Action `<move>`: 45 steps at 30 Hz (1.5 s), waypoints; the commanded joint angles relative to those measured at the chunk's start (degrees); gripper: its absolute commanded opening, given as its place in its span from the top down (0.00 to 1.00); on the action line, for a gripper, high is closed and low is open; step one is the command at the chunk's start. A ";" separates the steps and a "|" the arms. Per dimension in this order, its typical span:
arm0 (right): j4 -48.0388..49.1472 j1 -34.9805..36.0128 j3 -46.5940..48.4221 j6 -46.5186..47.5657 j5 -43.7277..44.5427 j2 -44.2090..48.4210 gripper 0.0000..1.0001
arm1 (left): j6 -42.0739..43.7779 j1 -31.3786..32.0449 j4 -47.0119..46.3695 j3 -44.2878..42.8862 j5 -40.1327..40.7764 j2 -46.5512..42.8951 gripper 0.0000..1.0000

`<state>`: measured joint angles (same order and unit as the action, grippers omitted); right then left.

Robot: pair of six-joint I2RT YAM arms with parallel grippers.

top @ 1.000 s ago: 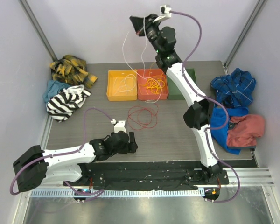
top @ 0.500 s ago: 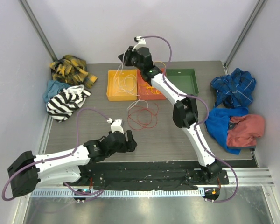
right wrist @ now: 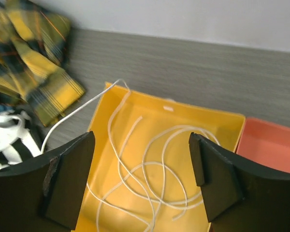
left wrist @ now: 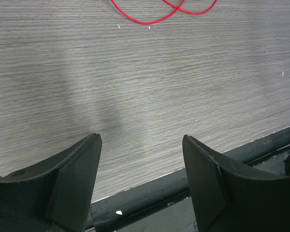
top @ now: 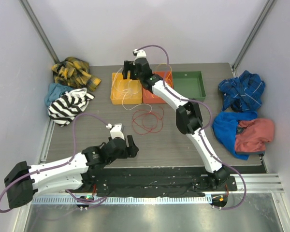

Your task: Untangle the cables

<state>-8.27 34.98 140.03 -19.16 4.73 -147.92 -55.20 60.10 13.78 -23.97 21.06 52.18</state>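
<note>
Top external view: red cable lies just ahead of the left gripper; both grippers gape empty, right gripper over yellow tray.

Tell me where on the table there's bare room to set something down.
Bare table between the striped shirt and the red cable; the green tray looks empty. Crowded: white cable lies in the yellow tray, the right tool hangs over it, and clothes line both sides.

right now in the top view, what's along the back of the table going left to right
yellow plaid cloth → yellow tray → orange tray → green tray → blue patterned cloth
</note>
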 commanded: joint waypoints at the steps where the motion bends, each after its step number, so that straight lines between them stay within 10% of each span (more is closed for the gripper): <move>1: -1.92 1.05 -4.39 2.90 7.83 5.61 0.09 | -0.61 -0.07 2.04 -1.96 2.49 -1.99 0.27; 9: 3.49 1.05 -24.91 0.88 21.36 20.63 0.08 | -0.09 0.02 10.64 -7.40 7.85 -7.70 0.27; 18: 9.43 0.97 -37.20 -2.72 16.80 38.13 0.07 | 8.61 -0.33 13.90 -20.94 21.91 -8.07 0.20; 27: 16.61 1.05 -62.36 -11.06 13.64 59.63 0.10 | 14.85 -20.61 5.40 -27.98 13.69 10.38 0.13; 45: 8.62 2.64 -85.27 -10.64 13.63 84.37 0.14 | 8.18 -27.92 -23.97 -36.05 11.64 46.34 0.33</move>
<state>1.21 37.43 55.68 -31.59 17.26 -66.54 -44.86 34.35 -1.83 -56.29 29.12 96.90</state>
